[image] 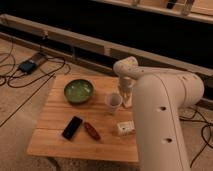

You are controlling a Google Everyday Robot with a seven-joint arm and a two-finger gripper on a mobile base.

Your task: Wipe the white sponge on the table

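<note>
The table [55, 132] has a pale-brown plank top and fills the middle of the camera view. My gripper [125, 95] hangs from the large white arm [160, 115] and is low over the table's right part, just right of the white cup [113, 102]. The white sponge does not show; the gripper and arm cover the spot where they meet the table.
A green bowl [78, 91] sits at the back left of the table. A black phone [72, 127] and a reddish-brown object [91, 131] lie near the front. A thicker white block with dark marks [125, 128] lies beside the arm. Cables [30, 67] lie on the floor to the left.
</note>
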